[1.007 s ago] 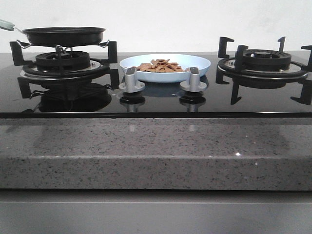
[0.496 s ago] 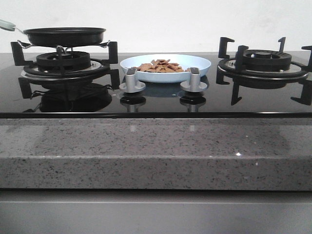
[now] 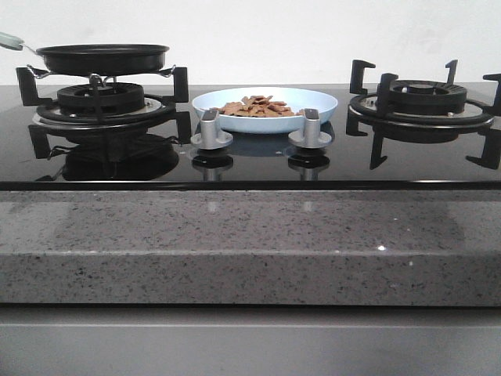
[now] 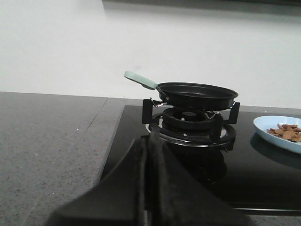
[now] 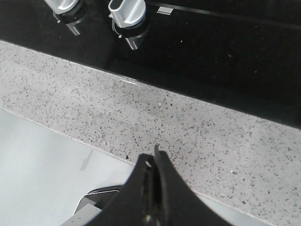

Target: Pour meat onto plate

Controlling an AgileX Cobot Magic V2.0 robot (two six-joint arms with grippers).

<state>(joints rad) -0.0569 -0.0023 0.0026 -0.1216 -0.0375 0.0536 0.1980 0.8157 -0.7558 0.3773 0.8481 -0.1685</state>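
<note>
The pale light-blue plate sits at the middle back of the black glass hob, and a heap of small reddish-brown meat pieces lies in it. The plate's edge with meat also shows in the left wrist view. The black frying pan with a pale green handle rests on the left burner. My left gripper is shut and empty, short of the left burner. My right gripper is shut and empty over the speckled counter's front edge. Neither gripper shows in the front view.
Two silver knobs stand in front of the plate. A second burner with a black grate is on the right. A grey speckled stone counter runs along the front of the hob.
</note>
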